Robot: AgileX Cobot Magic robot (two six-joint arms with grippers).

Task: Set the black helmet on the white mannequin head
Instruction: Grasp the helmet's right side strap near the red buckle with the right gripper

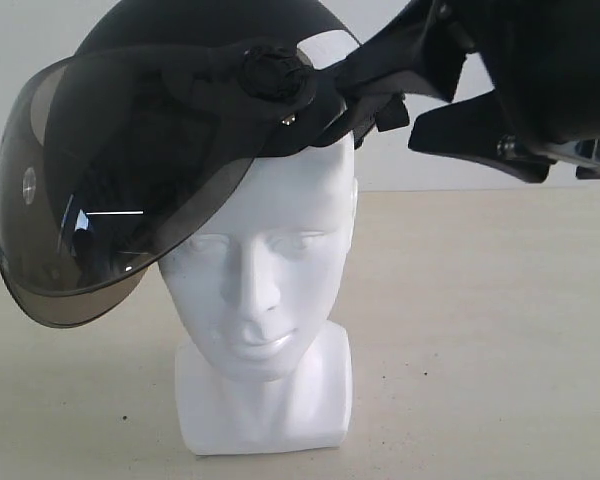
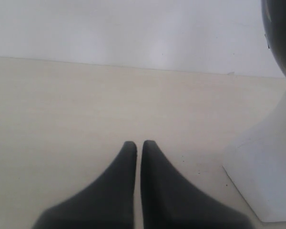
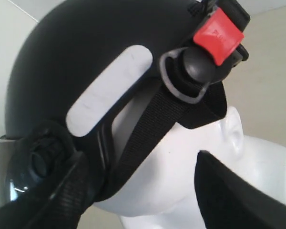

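Note:
The black helmet rests tilted on top of the white mannequin head, its smoky visor hanging down beside the face. In the right wrist view the helmet shell, a black strap and the red buckle lie over the white head. My right gripper is open at the helmet's side, one finger against the pivot and strap, the other apart from it. My left gripper is shut and empty, low over the table beside the neck base.
The beige table runs to a white wall behind. A dark curve of the helmet shows at the edge of the left wrist view. The left gripper is out of the exterior view.

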